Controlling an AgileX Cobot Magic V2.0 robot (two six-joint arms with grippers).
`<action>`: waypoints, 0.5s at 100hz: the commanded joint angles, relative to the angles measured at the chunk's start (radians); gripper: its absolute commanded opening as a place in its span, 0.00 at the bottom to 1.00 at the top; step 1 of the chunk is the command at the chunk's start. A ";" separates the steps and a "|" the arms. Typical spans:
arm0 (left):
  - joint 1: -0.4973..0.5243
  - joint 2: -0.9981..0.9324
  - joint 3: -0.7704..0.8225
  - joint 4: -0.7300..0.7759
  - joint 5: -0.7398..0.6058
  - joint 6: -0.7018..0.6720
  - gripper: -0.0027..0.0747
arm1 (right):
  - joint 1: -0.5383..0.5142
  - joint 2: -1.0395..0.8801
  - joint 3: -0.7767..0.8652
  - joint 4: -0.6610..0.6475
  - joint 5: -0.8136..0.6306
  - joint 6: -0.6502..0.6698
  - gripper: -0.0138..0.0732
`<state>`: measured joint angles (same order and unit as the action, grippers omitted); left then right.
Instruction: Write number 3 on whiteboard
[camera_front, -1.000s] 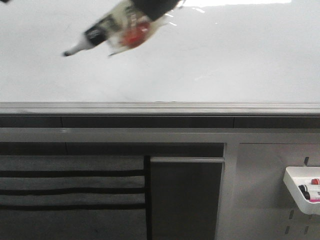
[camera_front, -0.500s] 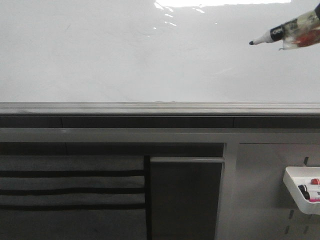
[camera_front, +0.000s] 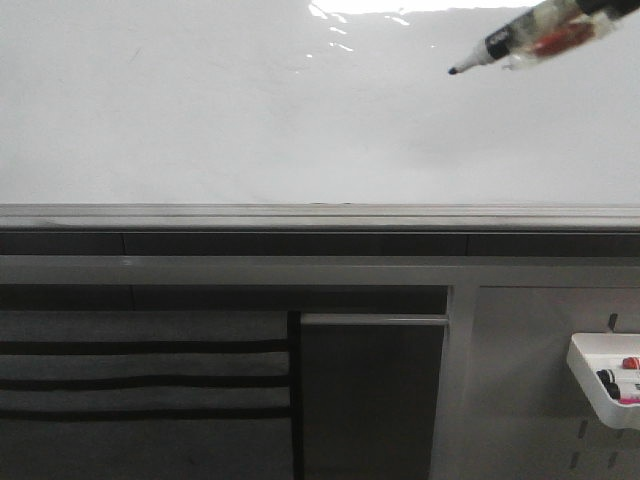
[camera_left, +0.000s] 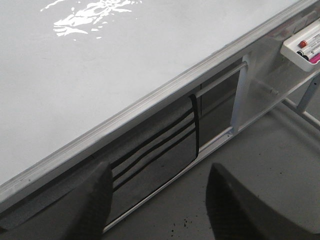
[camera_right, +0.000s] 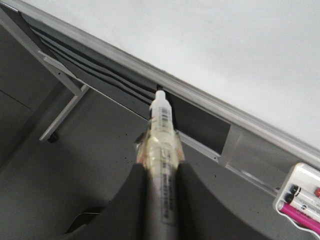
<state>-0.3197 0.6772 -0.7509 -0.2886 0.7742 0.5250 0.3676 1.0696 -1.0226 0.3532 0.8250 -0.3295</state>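
Note:
The whiteboard (camera_front: 250, 120) fills the upper front view, glossy white and bare; no number 3 shows on it. A marker (camera_front: 520, 38) with a clear taped body hangs at the board's top right, its black tip pointing down-left; whether the tip touches the board cannot be told. My right gripper (camera_right: 161, 167) is shut on the marker (camera_right: 161, 125), whose white front end sticks out past the fingers. My left gripper (camera_left: 159, 170) is open and empty, low beside the whiteboard (camera_left: 100, 65), over the grey floor.
A grey metal rail (camera_front: 320, 215) runs along the board's lower edge. Below it are a dark slotted panel (camera_front: 140, 380) and a frame. A small white tray of markers (camera_front: 605, 380) hangs at the lower right; it also shows in both wrist views (camera_left: 302, 47) (camera_right: 300, 197).
The marker swung from the board's upper left to its far right, then shifted a little left and up. Its tip now tilts downward.

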 joint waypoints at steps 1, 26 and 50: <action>0.002 -0.002 -0.027 -0.026 -0.070 -0.012 0.53 | 0.000 0.071 -0.142 0.022 0.031 -0.011 0.12; 0.002 -0.002 -0.027 -0.026 -0.070 -0.012 0.53 | 0.068 0.290 -0.353 0.024 0.059 -0.044 0.11; 0.002 -0.002 -0.027 -0.026 -0.070 -0.012 0.53 | 0.068 0.421 -0.451 0.021 -0.010 -0.044 0.11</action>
<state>-0.3197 0.6772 -0.7509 -0.2896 0.7719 0.5250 0.4350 1.4899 -1.4216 0.3590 0.8875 -0.3591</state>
